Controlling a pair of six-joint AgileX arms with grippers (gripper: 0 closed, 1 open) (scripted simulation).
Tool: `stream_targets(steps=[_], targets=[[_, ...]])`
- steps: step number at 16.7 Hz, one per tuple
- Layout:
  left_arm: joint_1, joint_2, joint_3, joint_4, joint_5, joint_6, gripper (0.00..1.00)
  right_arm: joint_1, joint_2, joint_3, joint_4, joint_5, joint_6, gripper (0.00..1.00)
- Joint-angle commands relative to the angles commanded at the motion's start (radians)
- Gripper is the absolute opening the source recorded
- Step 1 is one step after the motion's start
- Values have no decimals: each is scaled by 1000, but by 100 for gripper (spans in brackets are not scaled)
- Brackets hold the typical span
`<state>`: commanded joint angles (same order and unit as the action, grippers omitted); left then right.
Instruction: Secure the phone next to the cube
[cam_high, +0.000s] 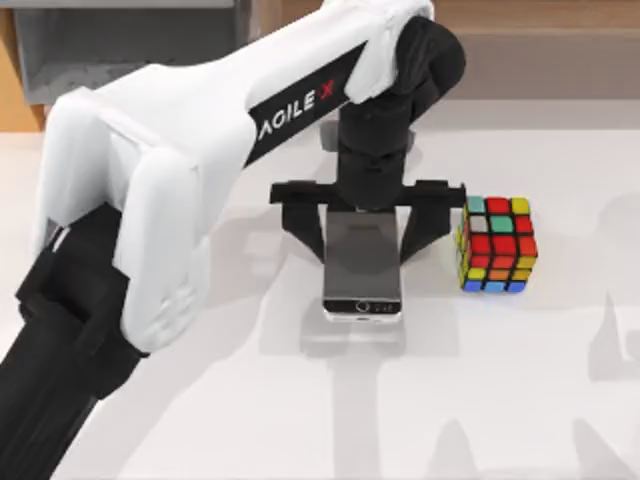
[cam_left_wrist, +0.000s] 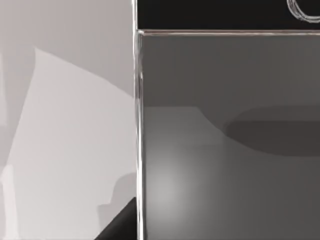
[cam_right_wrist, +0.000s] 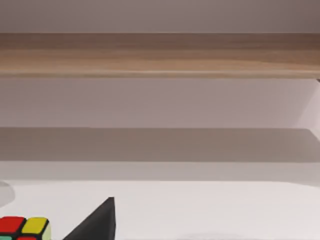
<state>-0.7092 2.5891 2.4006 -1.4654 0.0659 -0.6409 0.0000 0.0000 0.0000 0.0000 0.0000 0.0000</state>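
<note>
Our left claw (cam_high: 363, 232) hangs over the middle of the white worktop (cam_high: 300, 420), pointing straight down, its white forearm reaching in from the top view's left. Its two black fingers (cam_high: 304, 232) are spread wide, one on each long side of the phone (cam_high: 361, 262), so the far half of the phone lies directly beneath the claw between them. The fingertips touch the phone's silver rim; the claw is clamped on the phone.

The phone is held flat above the worktop, screen up, with its round home button at the end that sticks out from under the claw toward the near edge. In the left wrist view the dark glossy screen (cam_left_wrist: 225, 140) sits close below the camera, its silver edge running straight beside bare worktop (cam_left_wrist: 65, 125), and a black finger tip (cam_left_wrist: 120, 227) shows just beside that edge.

The cube (cam_high: 496, 245) stands on the worktop just beyond the claw's outer finger, on the side toward the top view's right, near the phone but apart from it. Its top face shows mostly red stickers with green, yellow and white ones.

In the right wrist view, a corner of the cube (cam_right_wrist: 24, 227) appears with red and yellow stickers, next to a black finger tip (cam_right_wrist: 97, 222) of our right claw, whose spread we cannot tell.
</note>
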Motion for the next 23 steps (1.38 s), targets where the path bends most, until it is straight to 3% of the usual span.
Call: stream_targets(steps=[5, 13, 18, 23], targets=[[6, -32, -66, 59, 11, 0, 0, 0, 0, 0, 0, 0, 0, 100], [26, -47, -124, 183, -62, -10, 0, 0, 0, 0, 0, 0, 0, 100], [27, -37, -134, 189, -67, -11, 0, 0, 0, 0, 0, 0, 0, 100], [27, -37, -134, 189, -67, -11, 38, 0, 0, 0, 0, 0, 0, 100]])
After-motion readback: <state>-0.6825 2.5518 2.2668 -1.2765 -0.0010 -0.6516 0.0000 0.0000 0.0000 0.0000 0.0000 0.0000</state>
